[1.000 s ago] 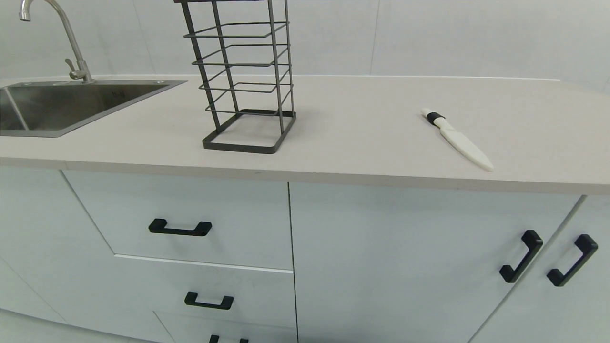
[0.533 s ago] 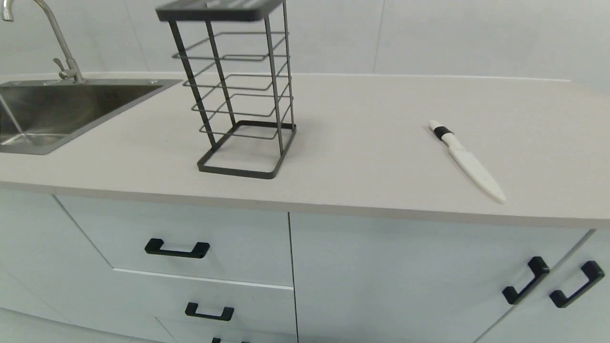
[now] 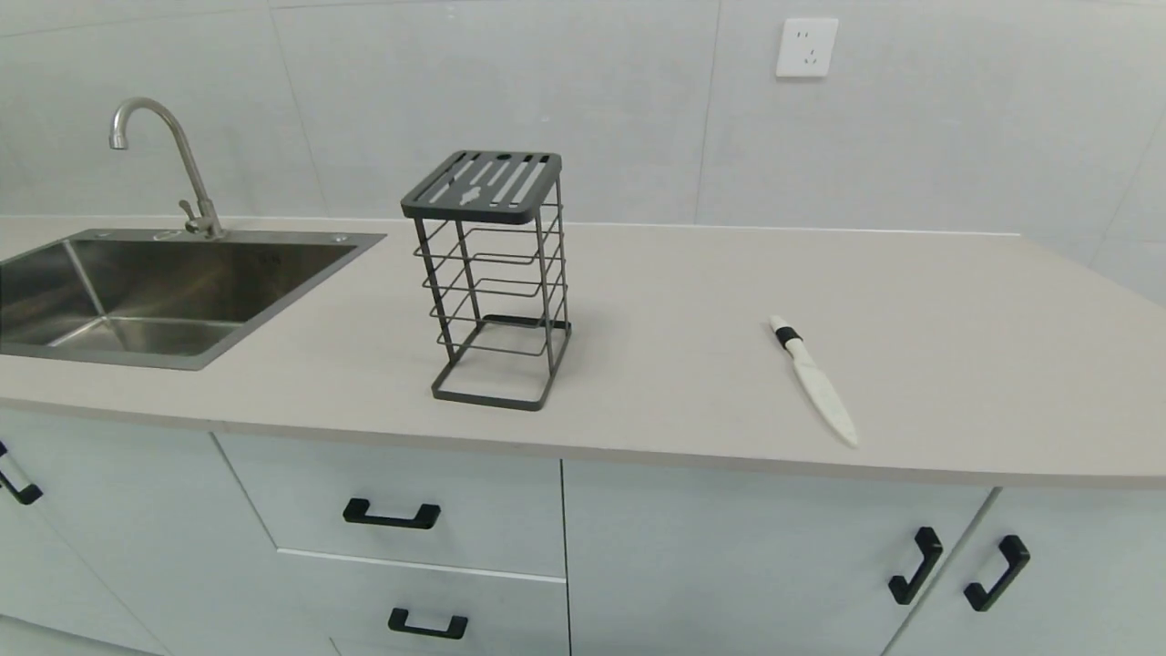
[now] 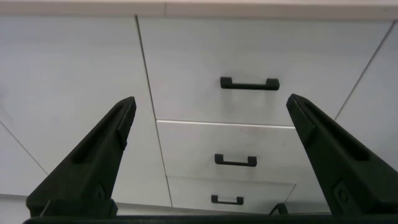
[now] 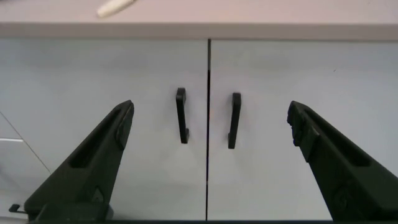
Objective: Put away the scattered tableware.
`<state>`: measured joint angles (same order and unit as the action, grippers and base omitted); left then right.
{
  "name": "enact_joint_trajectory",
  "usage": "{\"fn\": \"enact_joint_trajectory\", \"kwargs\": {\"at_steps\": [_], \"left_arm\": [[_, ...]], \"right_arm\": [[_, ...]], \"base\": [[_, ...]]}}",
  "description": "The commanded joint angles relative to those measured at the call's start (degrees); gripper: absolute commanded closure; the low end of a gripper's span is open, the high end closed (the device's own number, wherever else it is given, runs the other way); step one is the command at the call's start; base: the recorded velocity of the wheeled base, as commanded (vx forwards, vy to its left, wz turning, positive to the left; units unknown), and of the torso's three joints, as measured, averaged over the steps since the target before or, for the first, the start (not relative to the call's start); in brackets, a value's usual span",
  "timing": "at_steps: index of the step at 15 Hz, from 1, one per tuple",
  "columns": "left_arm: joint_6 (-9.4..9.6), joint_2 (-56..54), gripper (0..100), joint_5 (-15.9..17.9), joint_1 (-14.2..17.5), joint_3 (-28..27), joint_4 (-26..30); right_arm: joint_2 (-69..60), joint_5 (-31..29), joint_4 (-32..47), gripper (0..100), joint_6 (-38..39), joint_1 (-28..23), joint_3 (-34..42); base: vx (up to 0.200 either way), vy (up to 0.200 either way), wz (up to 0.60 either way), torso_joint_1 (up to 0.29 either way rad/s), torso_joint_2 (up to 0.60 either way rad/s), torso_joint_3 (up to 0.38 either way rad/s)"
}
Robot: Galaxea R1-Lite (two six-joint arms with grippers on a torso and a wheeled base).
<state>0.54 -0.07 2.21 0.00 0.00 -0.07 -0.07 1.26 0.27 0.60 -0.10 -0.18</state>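
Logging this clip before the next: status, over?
Left gripper, right gripper open, facing cabinet fronts. Knife flat on counter, right of rack. Nothing between them.

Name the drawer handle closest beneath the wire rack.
The top drawer handle, mounted level just under the countertop edge, almost directly below the wire rack. The second drawer handle sits lower on the drawer stack.
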Motion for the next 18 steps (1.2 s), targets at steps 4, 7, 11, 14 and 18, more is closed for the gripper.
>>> {"fn": "enact_joint_trajectory", "kwargs": {"at_steps": [4, 7, 11, 14, 18], "left_arm": [[-0.01, 0.07, 0, -0.01, 0.0, 0.0, -0.01], [-0.01, 0.07, 0, -0.01, 0.0, 0.0, -0.01], [-0.01, 0.07, 0, -0.01, 0.0, 0.0, -0.01], [-0.01, 0.07, 0, -0.01, 0.0, 0.0, -0.01], [-0.01, 0.07, 0, -0.01, 0.0, 0.0, -0.01]], "right_arm": [[0.07, 0.06, 0.08, 0, 0.02, 0.01, 0.01], [0.07, -0.03, 0.08, 0, 0.02, 0.01, 0.01], [0.07, -0.03, 0.08, 0, 0.02, 0.01, 0.01], [0.07, 0.06, 0.08, 0, 0.02, 0.01, 0.09], [0.07, 0.06, 0.08, 0, 0.11, 0.01, 0.09]], "base": [[0.0, 0.0, 0.0, 0.345, -0.49, -0.229], [0.0, 0.0, 0.0, 0.299, -0.51, -0.233], [0.0, 0.0, 0.0, 0.281, -0.53, -0.248], [0.0, 0.0, 0.0, 0.287, -0.55, -0.264], [0.0, 0.0, 0.0, 0.295, -0.58, -0.283]]}}
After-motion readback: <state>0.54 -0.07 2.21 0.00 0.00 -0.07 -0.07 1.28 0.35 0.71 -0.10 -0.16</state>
